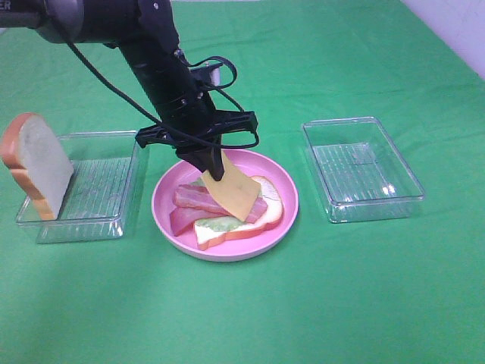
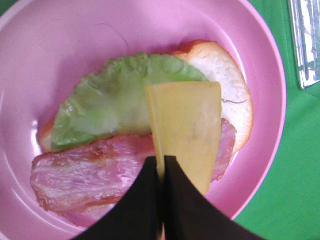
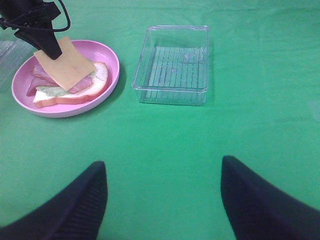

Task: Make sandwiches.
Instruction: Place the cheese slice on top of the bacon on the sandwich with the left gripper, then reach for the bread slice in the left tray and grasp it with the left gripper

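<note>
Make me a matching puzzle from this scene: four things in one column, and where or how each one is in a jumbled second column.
Things:
1. cheese slice
2. loose bread slice
3. lettuce leaf
4. right gripper

States:
A. open above the green cloth
B. propped upright in the left clear tray
C. pinched in the left gripper over the pink plate
D. lying on the bottom bread slice, partly under the meat strips

Pairs: 1-C, 2-B, 3-D, 4-A.
</note>
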Robot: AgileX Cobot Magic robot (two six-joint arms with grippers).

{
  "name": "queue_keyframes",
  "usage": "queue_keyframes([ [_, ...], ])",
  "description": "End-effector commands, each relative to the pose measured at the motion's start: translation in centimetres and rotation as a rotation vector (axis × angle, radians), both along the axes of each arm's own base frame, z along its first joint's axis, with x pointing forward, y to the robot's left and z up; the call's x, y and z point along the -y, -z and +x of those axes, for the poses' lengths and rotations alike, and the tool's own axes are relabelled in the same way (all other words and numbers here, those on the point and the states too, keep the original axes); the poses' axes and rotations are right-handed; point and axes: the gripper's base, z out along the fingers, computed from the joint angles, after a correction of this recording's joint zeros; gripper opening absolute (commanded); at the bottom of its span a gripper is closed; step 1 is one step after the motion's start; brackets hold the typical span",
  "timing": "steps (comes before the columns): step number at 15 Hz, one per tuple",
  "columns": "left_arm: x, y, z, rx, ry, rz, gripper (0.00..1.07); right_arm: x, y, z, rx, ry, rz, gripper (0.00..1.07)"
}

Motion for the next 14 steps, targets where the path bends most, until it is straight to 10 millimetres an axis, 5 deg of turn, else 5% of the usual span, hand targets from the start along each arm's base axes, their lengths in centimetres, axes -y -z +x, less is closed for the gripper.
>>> queue_keyframes([
  [1, 0.1, 0.0, -0.1, -0.011, -0.01, 0.007, 0.21, 0.0, 0.0, -0.2, 0.027, -0.007, -0.007, 0.63],
  [3, 0.0, -0.4, -0.1, -0.001, -0.008, 0.005, 0.56, 0.0, 0.0, -0.2, 0.027, -0.007, -0.007, 0.63],
  [5, -0.1, -2.5, -0.2, 0.051, -0.007, -0.012, 0.73, 0.0, 0.0, -0.2, 0.027, -0.007, -0.007, 0.63],
  [7, -0.3, -3.9, -0.2, 0.091, 0.0, -0.009, 0.74, 0.0, 0.0, -0.2, 0.027, -0.007, -0.007, 0.63],
  [11, -2.5, -11.3, -0.8, 0.204, 0.013, 0.139, 0.74, 0.0, 0.0, -0.2, 0.027, -0.007, -0.007, 0.63],
  [14, -4.0, -13.3, -0.7, 0.271, -0.019, 0.27, 0.74, 0.0, 0.0, -0.2, 0.027, -0.007, -0.007, 0.63],
])
